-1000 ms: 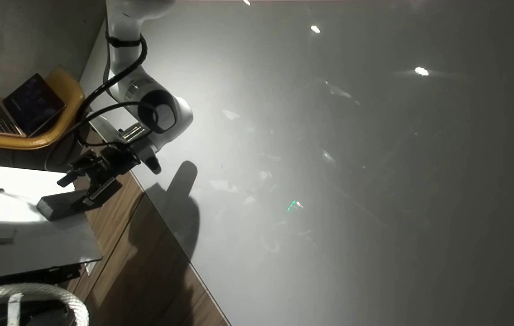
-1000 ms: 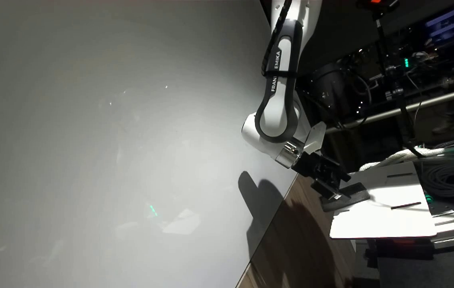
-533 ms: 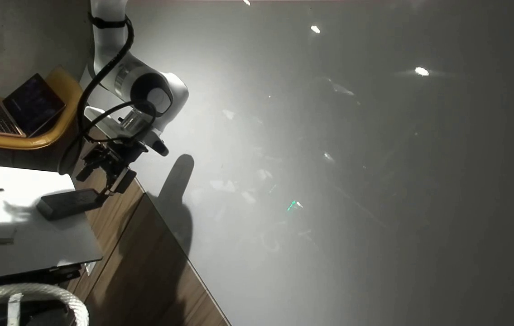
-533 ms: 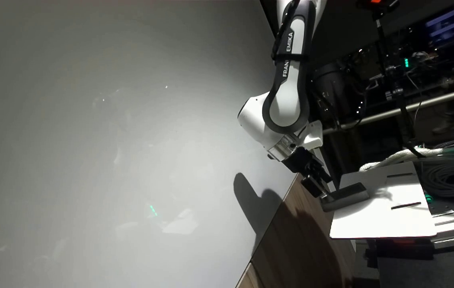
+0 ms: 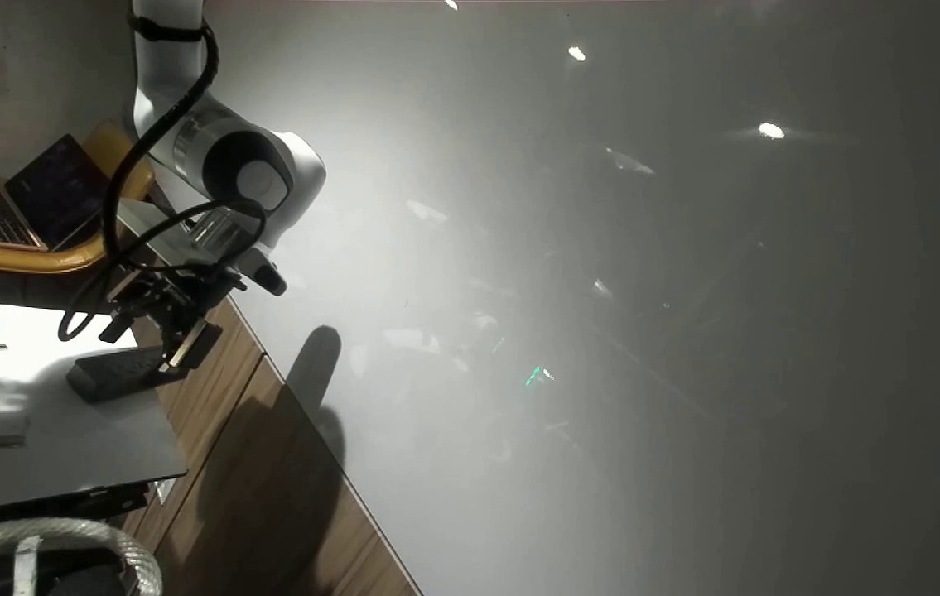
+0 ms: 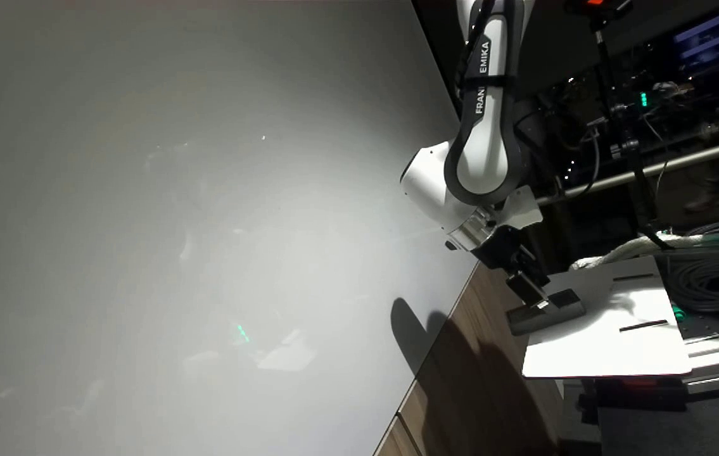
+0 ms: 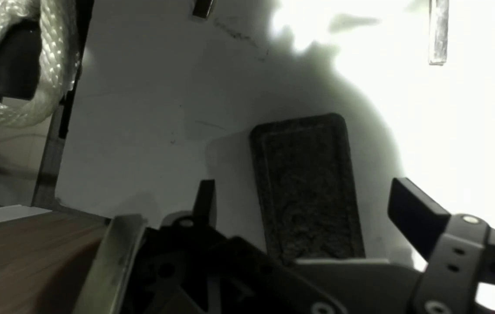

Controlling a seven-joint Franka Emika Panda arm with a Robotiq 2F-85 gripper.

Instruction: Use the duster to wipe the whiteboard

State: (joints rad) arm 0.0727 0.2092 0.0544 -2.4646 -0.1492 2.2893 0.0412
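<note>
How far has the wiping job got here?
Done: the open gripper looks lined up, its fingers either side of the duster in the wrist view. In hand: probably the grasp; the duster lies on the table, ungripped. Left: lifting and wiping; it is away from the whiteboard.

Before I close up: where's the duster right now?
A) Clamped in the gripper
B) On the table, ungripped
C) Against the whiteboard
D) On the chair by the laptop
B: the duster lies on the table, and the wrist view shows the gripper open, with tabletop visible between the duster and the fingers on both sides.
</note>
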